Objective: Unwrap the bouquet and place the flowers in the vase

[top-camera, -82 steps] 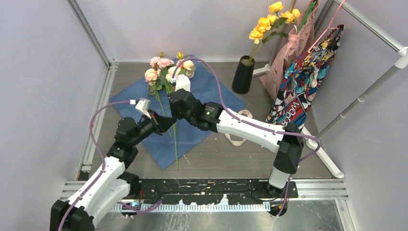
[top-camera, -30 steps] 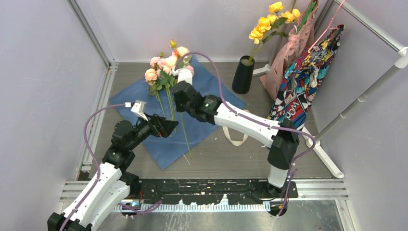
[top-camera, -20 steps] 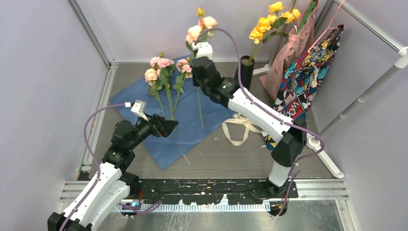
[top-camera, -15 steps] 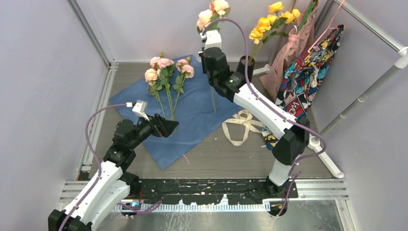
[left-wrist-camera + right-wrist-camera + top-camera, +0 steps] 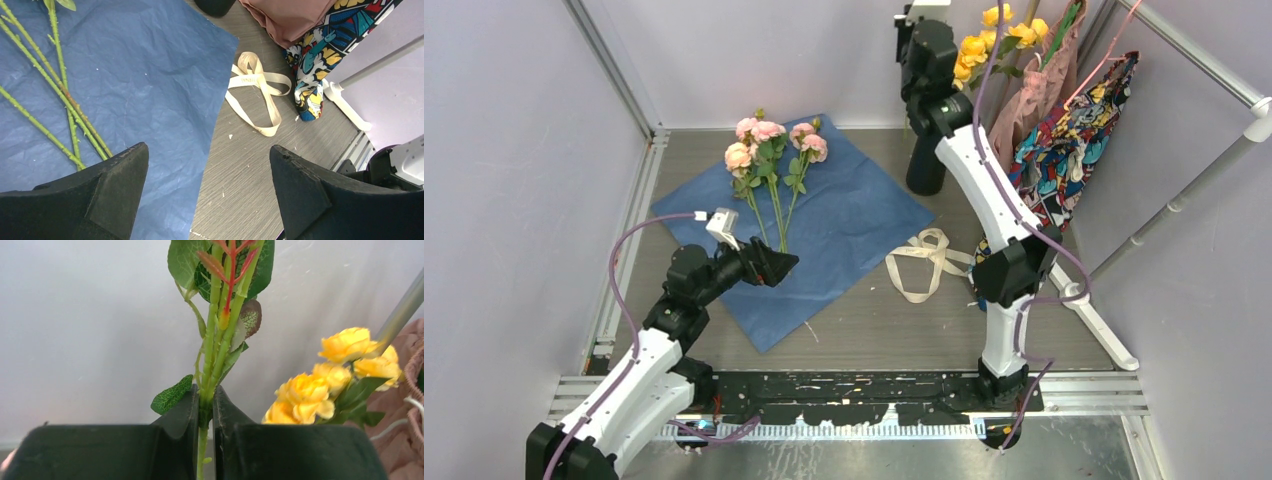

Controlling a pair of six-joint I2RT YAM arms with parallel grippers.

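Right gripper (image 5: pixel 206 400) pinched flower stems (image 5: pixel 218 340) high above vase (image 5: pixel 924 170). Stems seemed thin, light, bendy; best gripped gently, low on bare part. Other flowers (image 5: pixel 769 150) lay left of vase. Left gripper (image 5: pixel 207 150) spread, empty.

R gripper (image 5: pixel 204 412) lifted flower (image 5: pixel 216 340) near vase (image 5: pixel 924 170)

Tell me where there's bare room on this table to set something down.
Free: the tabletop strip between the blue paper, the ribbon and the near rail; the paper's right half, between the pink flowers and the vase. Crowded: the far right corner, with vase, yellow flowers and hanging bags.
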